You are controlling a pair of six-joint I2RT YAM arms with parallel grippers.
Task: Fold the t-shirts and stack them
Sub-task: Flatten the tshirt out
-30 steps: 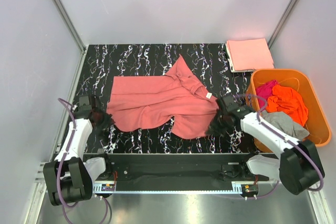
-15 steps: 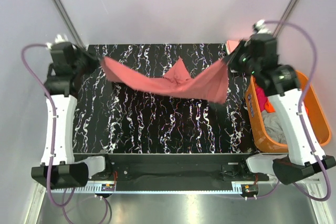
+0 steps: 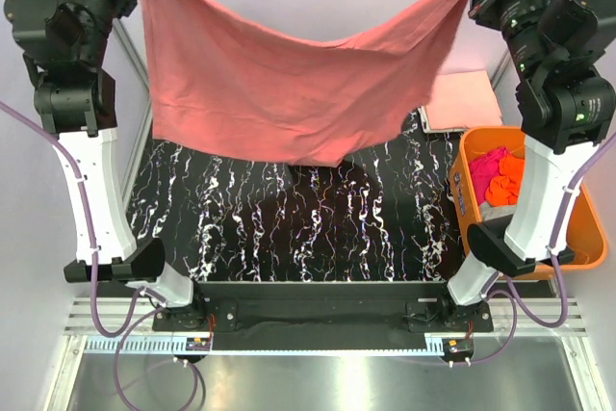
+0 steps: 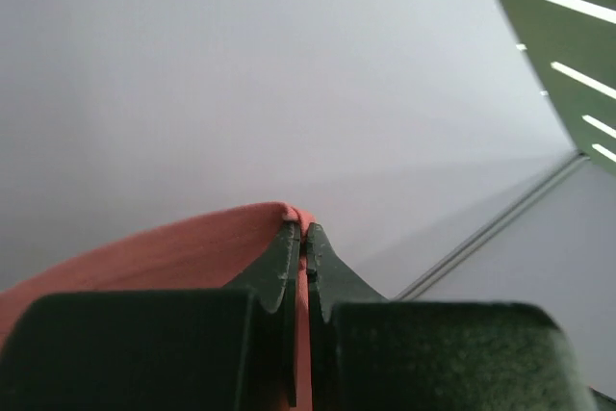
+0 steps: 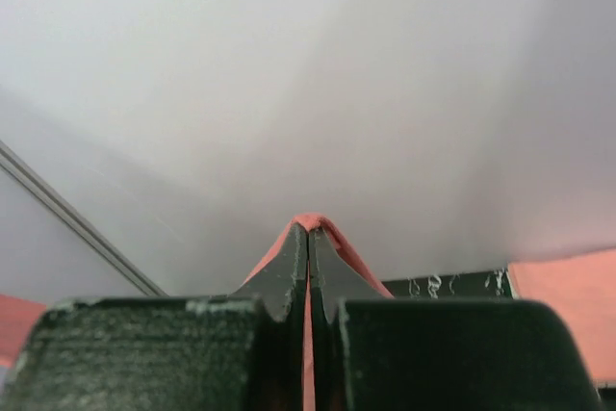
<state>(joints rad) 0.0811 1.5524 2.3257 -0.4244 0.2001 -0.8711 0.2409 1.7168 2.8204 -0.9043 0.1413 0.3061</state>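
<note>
Left wrist view: left claw (image 4: pixel 300 230) has its fingers pressed together on an edge of the salmon-pink shirt (image 4: pixel 144 257), with cloth poking past the tips. Right wrist view: right claw (image 5: pixel 308 230) is likewise clamped on another corner of the same shirt. The top view also shows this grip. Only the top view shows the whole shirt, strung between both claws held high, sagging in the middle, its lower edge hanging over the counter (image 3: pixel 289 228), left of the orange basket (image 3: pixel 587 247). A folded peach-pink shirt (image 3: pixel 467 98) lies just behind the basket. A magenta shirt (image 3: pixel 489 166) and an orange shirt (image 3: pixel 512 182) sit inside the basket. The counter is black with white marbling, with pale walls around it.
</note>
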